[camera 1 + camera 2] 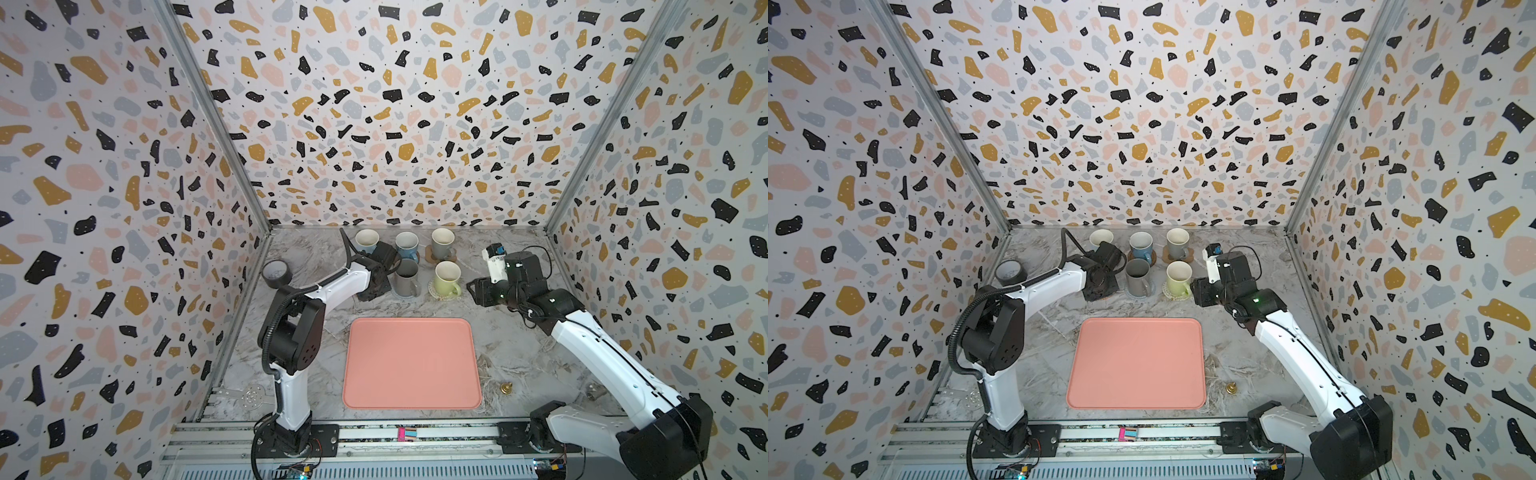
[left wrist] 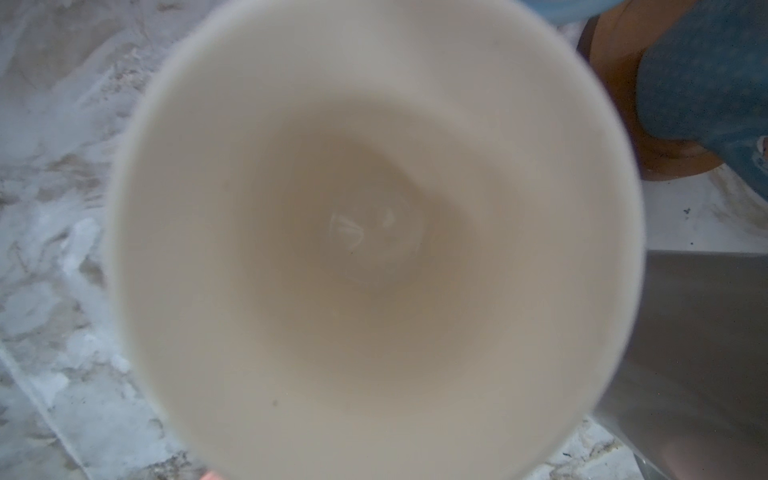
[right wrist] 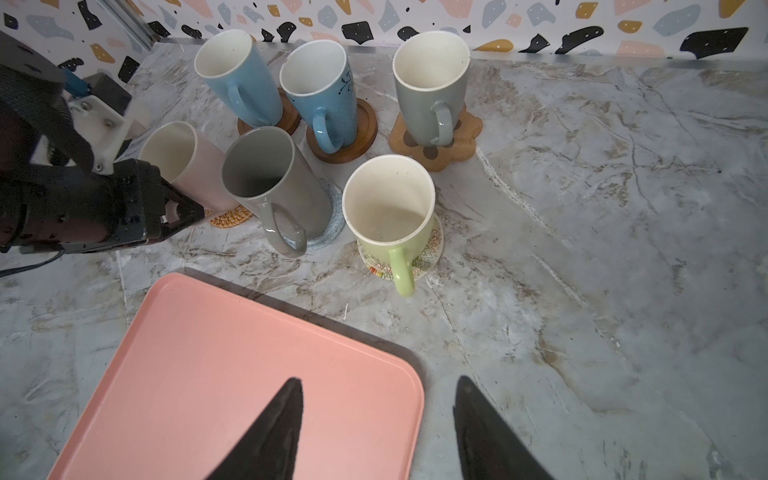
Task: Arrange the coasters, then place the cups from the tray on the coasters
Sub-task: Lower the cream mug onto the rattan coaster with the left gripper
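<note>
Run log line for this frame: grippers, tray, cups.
left gripper: shut on pink cup, over rattan coaster | right gripper: open, empty, near tray | tray: bare | other five cups: seated on coasters

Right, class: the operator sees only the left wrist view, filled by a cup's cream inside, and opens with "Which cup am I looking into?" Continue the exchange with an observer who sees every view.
Observer: The pale pink cup; its outside shows in the right wrist view.
Operator: Is there a coaster under it?
Observer: The tan rattan coaster peeks out from beneath its base.
Operator: Are any cups on the tray?
Observer: No. Both top views show the tray with no cups on it.
</note>
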